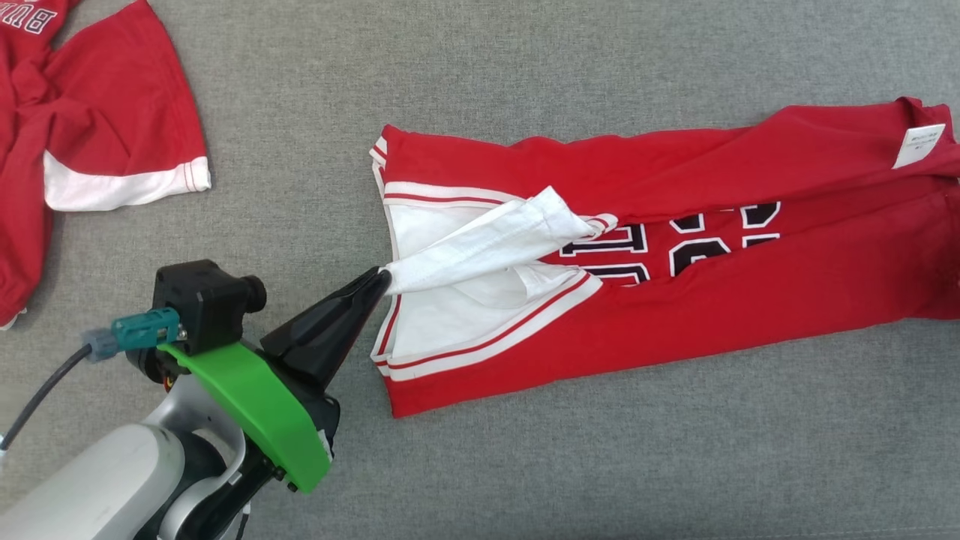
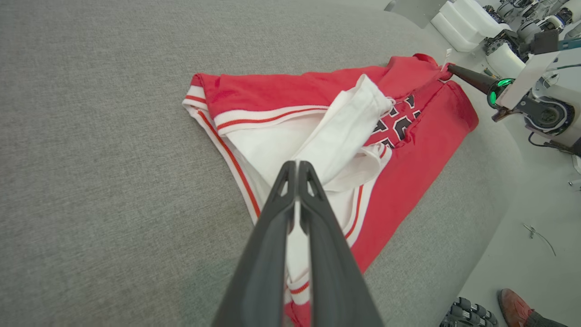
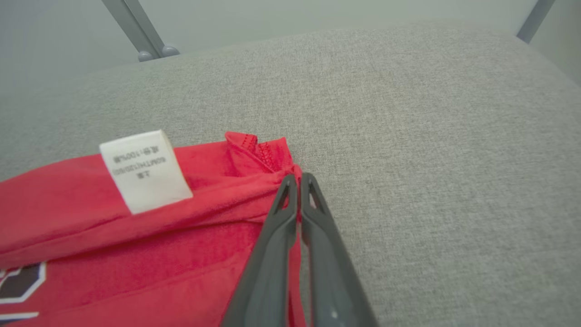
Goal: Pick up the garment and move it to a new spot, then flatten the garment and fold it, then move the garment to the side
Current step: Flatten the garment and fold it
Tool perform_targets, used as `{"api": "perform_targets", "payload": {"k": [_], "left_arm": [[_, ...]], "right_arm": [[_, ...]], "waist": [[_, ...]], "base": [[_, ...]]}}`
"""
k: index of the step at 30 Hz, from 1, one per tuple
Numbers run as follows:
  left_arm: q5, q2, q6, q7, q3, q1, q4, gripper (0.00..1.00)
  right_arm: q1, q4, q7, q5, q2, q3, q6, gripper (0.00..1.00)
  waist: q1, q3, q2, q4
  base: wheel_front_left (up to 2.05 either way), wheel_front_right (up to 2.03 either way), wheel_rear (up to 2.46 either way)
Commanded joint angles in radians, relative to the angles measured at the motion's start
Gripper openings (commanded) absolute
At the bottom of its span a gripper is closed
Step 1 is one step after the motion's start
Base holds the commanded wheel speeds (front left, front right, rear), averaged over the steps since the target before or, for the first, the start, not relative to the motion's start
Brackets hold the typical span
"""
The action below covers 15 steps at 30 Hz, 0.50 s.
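The garment point(image 1: 750, 300) is a red jersey with white trim and black lettering, lying folded lengthwise across the grey surface. My left gripper point(image 1: 382, 279) is shut on a white strip of its sleeve end point(image 1: 480, 251), pulled toward the lower left; the left wrist view shows the white cloth pinched between the fingers point(image 2: 297, 168). My right gripper point(image 3: 295, 178) is shut on the red hem corner point(image 3: 258, 147) at the garment's other end, near a white care label point(image 3: 145, 170). In the left wrist view that right gripper point(image 2: 449, 68) touches the far red corner.
A second red garment with a white band point(image 1: 97, 150) lies at the upper left of the grey padded surface point(image 1: 600, 465). Beyond the surface's edge, the left wrist view shows pale floor, robot parts point(image 2: 540, 109) and a person's shoe point(image 2: 515, 306).
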Motion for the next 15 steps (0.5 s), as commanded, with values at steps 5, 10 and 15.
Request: {"api": "perform_targets", "payload": {"k": [5, 10, 15], "left_arm": [[0.022, -0.017, 0.002, -0.025, -0.011, 0.027, 0.049, 0.00], [0.027, -0.028, 0.026, -0.034, -0.022, 0.054, 0.068, 1.00], [0.060, -0.047, 0.077, -0.116, -0.015, 0.117, 0.082, 1.00]], "right_arm": [[0.032, 0.007, -0.009, 0.024, -0.019, 0.017, -0.002, 1.00], [0.086, 0.013, -0.026, 0.008, -0.029, 0.008, -0.002, 1.00], [0.165, 0.014, -0.067, -0.011, -0.007, -0.021, -0.002, 1.00]], "waist": [[0.0000, -0.015, 0.0000, -0.002], [0.0000, -0.046, 0.0000, -0.008], [0.0000, -0.109, 0.0000, -0.023]], "base": [[0.00, 0.00, 0.00], [0.00, 0.00, 0.00], [0.00, 0.00, 0.00]]}}
